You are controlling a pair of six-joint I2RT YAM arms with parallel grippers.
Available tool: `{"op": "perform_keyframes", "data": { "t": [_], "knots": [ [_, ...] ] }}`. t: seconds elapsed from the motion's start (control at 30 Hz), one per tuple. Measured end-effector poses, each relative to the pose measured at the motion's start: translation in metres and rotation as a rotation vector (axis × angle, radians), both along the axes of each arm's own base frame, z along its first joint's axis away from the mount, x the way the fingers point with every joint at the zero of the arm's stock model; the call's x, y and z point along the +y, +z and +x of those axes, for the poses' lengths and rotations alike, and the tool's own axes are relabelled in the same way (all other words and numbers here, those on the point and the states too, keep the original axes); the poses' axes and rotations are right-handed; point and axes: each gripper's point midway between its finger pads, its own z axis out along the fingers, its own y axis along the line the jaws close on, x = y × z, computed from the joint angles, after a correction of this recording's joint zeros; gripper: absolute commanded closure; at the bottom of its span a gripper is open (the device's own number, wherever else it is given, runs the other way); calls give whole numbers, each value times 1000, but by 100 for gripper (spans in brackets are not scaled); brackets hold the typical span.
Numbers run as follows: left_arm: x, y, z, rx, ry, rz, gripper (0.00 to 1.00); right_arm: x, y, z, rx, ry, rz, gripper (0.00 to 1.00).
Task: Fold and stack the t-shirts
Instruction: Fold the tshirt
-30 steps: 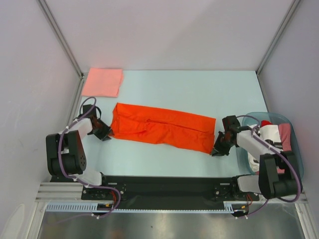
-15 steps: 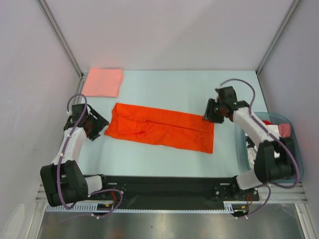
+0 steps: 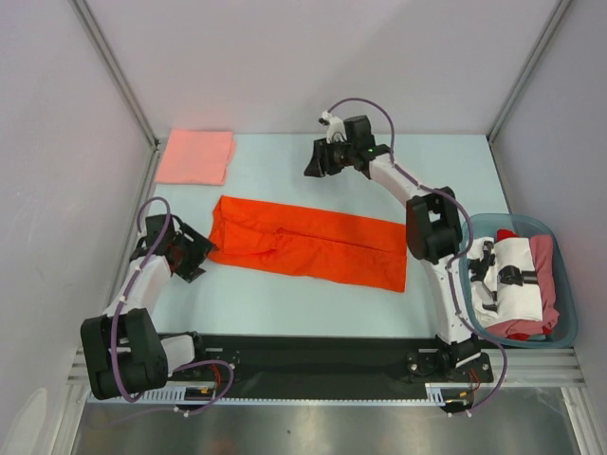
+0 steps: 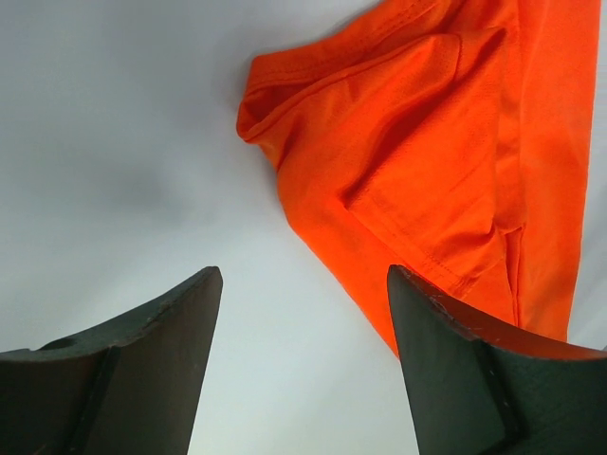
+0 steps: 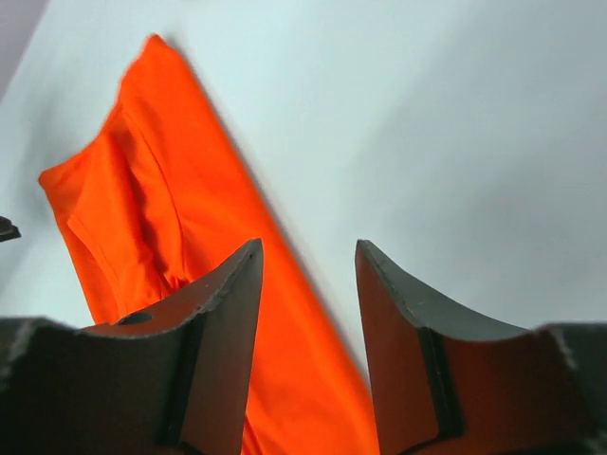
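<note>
A bright orange-red t-shirt, folded into a long strip, lies flat across the middle of the table. My left gripper stands open just off its left end, holding nothing; in the left wrist view the shirt's sleeve end lies ahead and to the right. My right gripper hangs open and raised over the back of the table, beyond the shirt's far edge. The right wrist view looks down on the shirt below. A folded pale salmon-pink t-shirt lies at the back left.
A translucent blue-green tub at the right holds a white shirt, a dusty pink one and a red one. White walls with metal posts close in the table on three sides.
Both grippers let go of the orange-red shirt's ends and opened. The right arm swung up and across to the back middle. The left gripper stayed just off the shirt's left end.
</note>
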Motion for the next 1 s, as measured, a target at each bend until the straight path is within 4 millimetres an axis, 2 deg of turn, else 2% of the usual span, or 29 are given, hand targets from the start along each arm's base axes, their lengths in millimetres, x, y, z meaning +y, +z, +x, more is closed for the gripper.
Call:
{"op": "perform_keyframes", "data": {
  "t": [0.1,0.27,0.5,0.7,0.83,0.87,0.97,1.0],
  "knots": [
    [-3,1,2,-9,-1,-5,23,29,-11,3,-9,87,34,43],
    [-6,2,3,-9,1,-9,23,61,-48,-17,50,189,47,36],
    [-4,1,2,-4,34,-6,22,91,-82,-49,109,264,8,34],
    [-4,-5,-2,13,52,-10,23,103,-87,-59,87,295,-23,37],
    [-3,-5,-2,13,54,-6,23,103,-90,-55,76,287,-36,52],
    [-2,-5,-2,11,57,-2,23,103,-91,-53,71,284,-38,63],
    [-1,-3,-1,6,60,4,23,100,-97,-51,83,267,-50,82],
    [0,-4,-1,7,62,6,23,100,-98,-50,87,265,-46,85]
  ]
}}
